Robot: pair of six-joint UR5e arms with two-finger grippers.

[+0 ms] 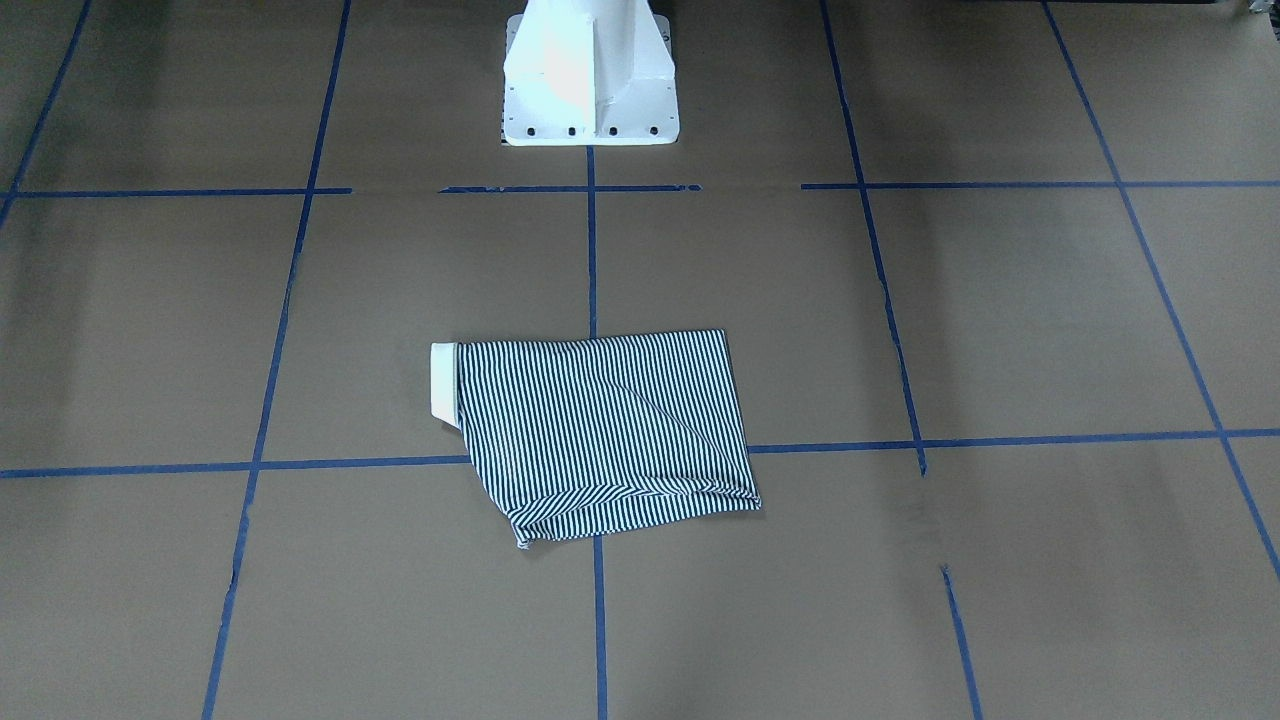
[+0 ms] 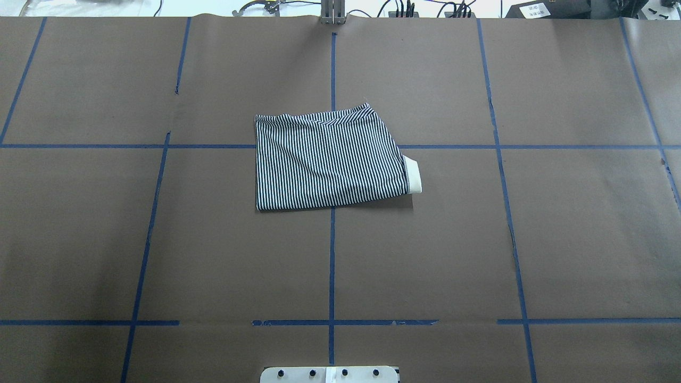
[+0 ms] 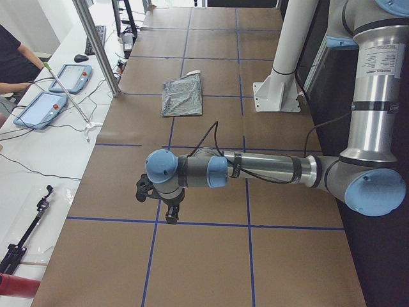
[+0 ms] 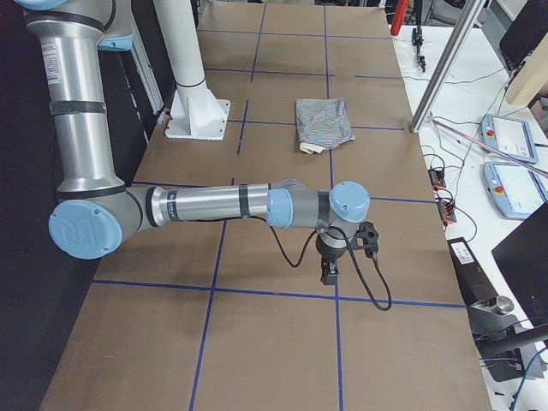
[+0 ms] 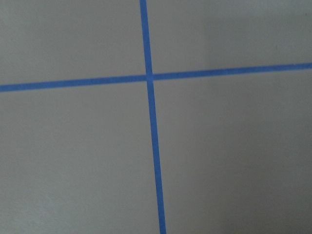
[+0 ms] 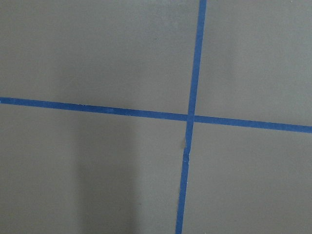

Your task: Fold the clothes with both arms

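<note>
lying folded into a compact rectangle near the table's middle, the navy-and-white striped polo shirt (image 2: 330, 162) has its cream collar (image 2: 414, 175) poking out on the robot's right. it is well apart from both grippers. the brown paper table cover (image 2: 532, 239) is crossed by blue tape lines (image 2: 332, 266), with a white pedestal base (image 1: 590, 80) at the robot's edge. the black left gripper (image 3: 171, 214) and black right gripper (image 4: 330, 272) each hang over bare paper towards opposite table ends. whether their fingers are parted or closed cannot be told.
</note>
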